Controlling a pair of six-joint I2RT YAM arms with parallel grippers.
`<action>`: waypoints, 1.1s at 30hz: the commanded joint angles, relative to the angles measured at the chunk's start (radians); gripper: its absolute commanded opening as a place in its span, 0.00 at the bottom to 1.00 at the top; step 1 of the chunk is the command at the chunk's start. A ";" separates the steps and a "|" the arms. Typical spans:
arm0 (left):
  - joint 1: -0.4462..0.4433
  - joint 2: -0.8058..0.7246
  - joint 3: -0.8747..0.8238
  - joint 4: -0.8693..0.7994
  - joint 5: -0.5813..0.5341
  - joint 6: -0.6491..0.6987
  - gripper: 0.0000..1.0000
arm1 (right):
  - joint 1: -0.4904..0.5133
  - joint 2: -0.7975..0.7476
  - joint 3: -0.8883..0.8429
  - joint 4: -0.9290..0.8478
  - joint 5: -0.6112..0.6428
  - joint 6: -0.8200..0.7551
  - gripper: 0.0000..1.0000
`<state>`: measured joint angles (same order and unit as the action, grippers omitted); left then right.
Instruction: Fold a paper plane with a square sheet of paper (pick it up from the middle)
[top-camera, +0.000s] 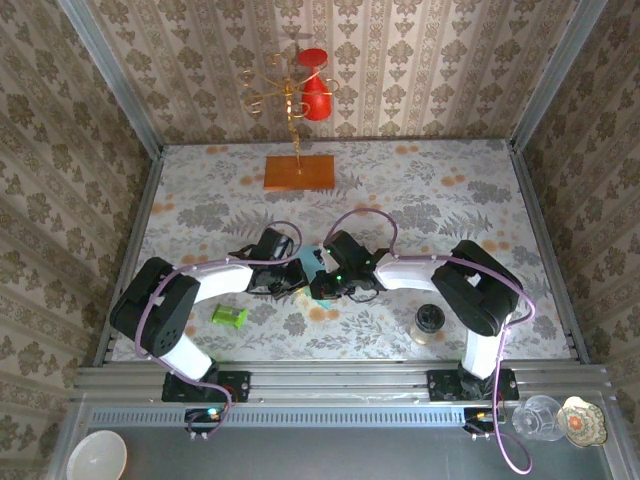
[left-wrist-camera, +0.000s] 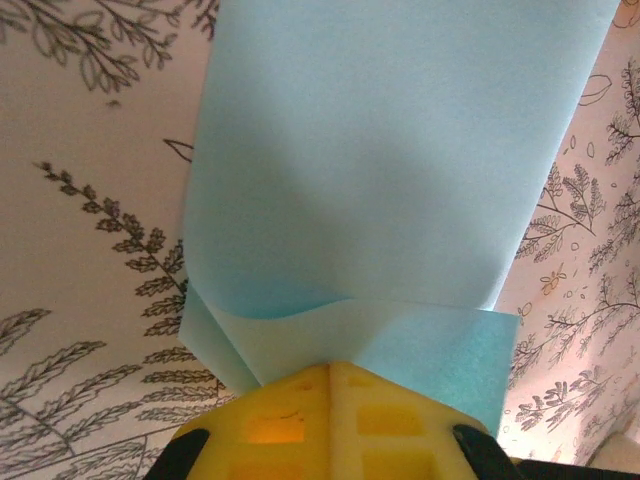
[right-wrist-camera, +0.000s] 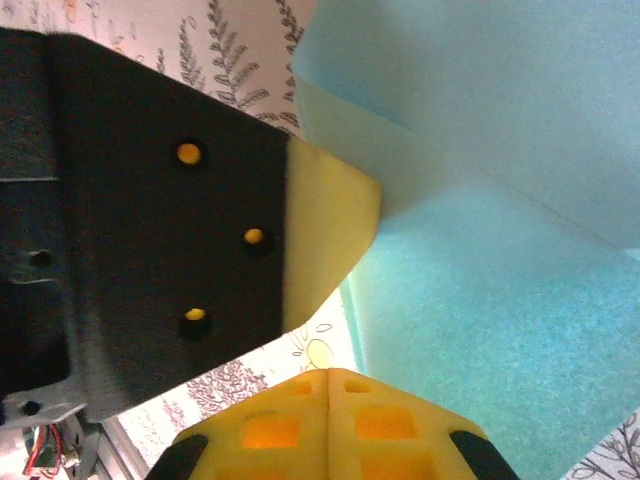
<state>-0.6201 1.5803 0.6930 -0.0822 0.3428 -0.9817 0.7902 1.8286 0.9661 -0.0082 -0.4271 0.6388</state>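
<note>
The square sheet of paper (left-wrist-camera: 390, 180) is light blue and folded over on itself, held just above the flowered table. My left gripper (left-wrist-camera: 330, 368) is shut on its lower edge, the yellow pads pinching the fold. My right gripper (right-wrist-camera: 328, 374) is shut too. The paper (right-wrist-camera: 480, 300) lies just right of its tips, and no paper shows between its pads. The left arm's yellow finger (right-wrist-camera: 330, 230) on the paper shows in the right wrist view. From above, both grippers (top-camera: 305, 272) (top-camera: 324, 278) meet mid-table, with a sliver of paper (top-camera: 318, 260) between them. The paper plane is not formed.
A small green object (top-camera: 229, 316) lies near the left arm. An orange wooden board (top-camera: 299, 173) with a gold stand sits at the back. A dark-capped jar (top-camera: 428, 322) stands by the right arm. A white bowl (top-camera: 97, 455) and a glass (top-camera: 538, 415) rest on the front ledge.
</note>
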 joint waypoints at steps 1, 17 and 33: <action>0.010 -0.029 -0.014 -0.045 -0.010 -0.014 0.02 | 0.006 0.026 0.024 -0.035 0.001 -0.030 0.02; 0.017 0.013 -0.011 -0.086 -0.034 -0.002 0.02 | 0.004 0.064 0.047 -0.115 0.029 -0.072 0.02; 0.036 0.028 -0.058 -0.071 -0.044 -0.012 0.01 | 0.004 -0.083 -0.210 -0.103 -0.022 -0.138 0.02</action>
<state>-0.5945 1.5787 0.6762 -0.0757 0.3687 -0.9848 0.7898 1.7695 0.8387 -0.0116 -0.4271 0.5186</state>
